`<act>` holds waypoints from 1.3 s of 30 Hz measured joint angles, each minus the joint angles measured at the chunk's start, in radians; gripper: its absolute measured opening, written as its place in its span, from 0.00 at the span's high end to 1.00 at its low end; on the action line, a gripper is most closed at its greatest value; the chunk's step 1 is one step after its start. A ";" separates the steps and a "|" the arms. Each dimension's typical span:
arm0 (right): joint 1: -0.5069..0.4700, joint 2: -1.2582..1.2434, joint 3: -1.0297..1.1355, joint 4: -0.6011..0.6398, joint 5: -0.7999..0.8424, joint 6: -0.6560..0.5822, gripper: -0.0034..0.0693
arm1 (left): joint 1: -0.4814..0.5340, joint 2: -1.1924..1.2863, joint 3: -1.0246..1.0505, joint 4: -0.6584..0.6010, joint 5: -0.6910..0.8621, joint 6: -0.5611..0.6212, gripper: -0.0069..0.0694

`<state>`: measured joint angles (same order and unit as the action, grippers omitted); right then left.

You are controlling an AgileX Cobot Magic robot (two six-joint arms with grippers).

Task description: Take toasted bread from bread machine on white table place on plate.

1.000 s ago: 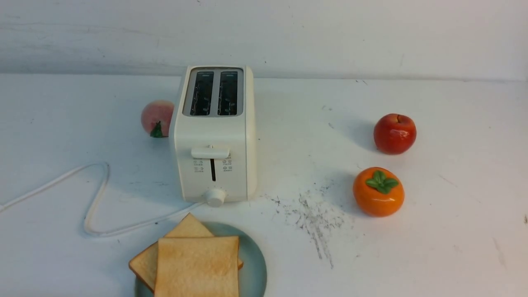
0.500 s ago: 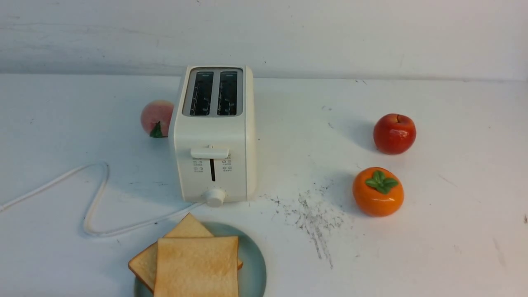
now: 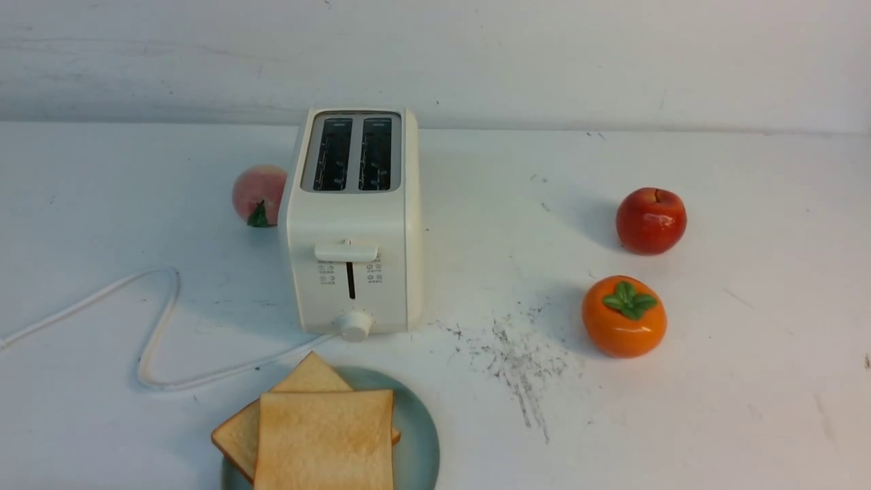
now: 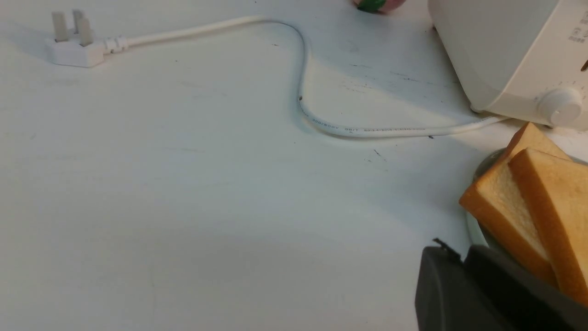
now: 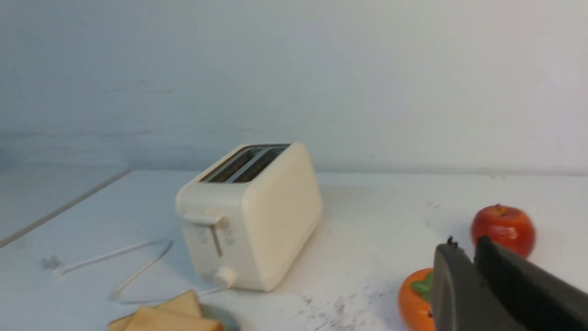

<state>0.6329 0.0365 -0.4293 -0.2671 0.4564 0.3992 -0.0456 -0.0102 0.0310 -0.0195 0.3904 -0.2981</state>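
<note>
Across the broad white counter (image 3: 503, 272), the two-slot toaster (image 3: 357, 224) is seen standing with both slots bare, and the pale blue-green plate (image 3: 420, 435) is set just in front of it. On that plate both slices are stacked: the upper toast slice (image 3: 325, 439) is squared to the front view, the lower toast slice (image 3: 237, 435) is turned cornerwise beneath it. No long axis is offered by either, and the pile is placed nearer the left arm. The left tool (image 4: 461, 257) is angled down over the counter, beside the bread; the right tool (image 5: 469, 250) is aimed almost level toward the wall. Both are held narrow, nothing gripped; full closure cannot be told. The transfer looks finished, so only a clear withdrawal seems called for.
</note>
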 joint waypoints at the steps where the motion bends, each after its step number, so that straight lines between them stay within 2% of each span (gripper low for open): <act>1: 0.000 0.000 0.000 0.015 -0.002 -0.032 0.86 | 0.000 0.000 0.000 0.000 0.000 0.000 0.83; 3: 0.000 0.000 0.000 0.175 -0.011 -0.203 0.85 | 0.000 0.000 0.000 0.000 0.000 0.000 0.83; 4: 0.000 0.000 0.000 0.186 -0.013 -0.214 0.85 | 0.000 0.000 0.000 0.000 0.000 0.000 0.83; 7: 0.000 0.000 0.000 0.318 -0.014 -0.340 0.85 | 0.000 0.000 0.000 0.000 0.000 0.000 0.83; 15: -0.018 -0.035 0.041 0.338 -0.036 -0.375 0.84 | 0.000 0.000 0.000 0.000 0.001 0.000 0.82; 19: -0.158 -0.050 0.164 0.340 -0.067 -0.378 0.83 | 0.000 0.000 0.000 0.000 0.001 0.000 0.81; 22: -0.338 -0.050 0.293 0.325 -0.075 -0.378 0.82 | 0.000 0.000 0.000 0.000 0.001 0.000 0.81; 23: -0.349 -0.050 0.301 0.325 -0.075 -0.378 0.82 | 0.000 0.000 0.000 0.000 0.001 0.000 0.81; 25: -0.461 -0.050 0.392 0.323 -0.075 -0.378 0.82 | 0.000 0.000 0.000 0.000 0.001 0.000 0.81; 29: -0.595 -0.049 0.441 0.327 -0.059 -0.379 0.81 | 0.000 0.000 0.000 0.000 0.001 0.000 0.81; 32: -0.627 -0.049 0.441 0.320 -0.059 -0.379 0.81 | 0.000 0.000 0.000 0.000 0.001 0.000 0.81; 39: -0.630 -0.049 0.441 0.316 -0.059 -0.379 0.80 | 0.000 0.000 0.000 0.000 0.002 0.000 0.80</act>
<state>0.0029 -0.0123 0.0117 0.0488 0.3970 0.0201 -0.0456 -0.0102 0.0310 -0.0195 0.3923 -0.2981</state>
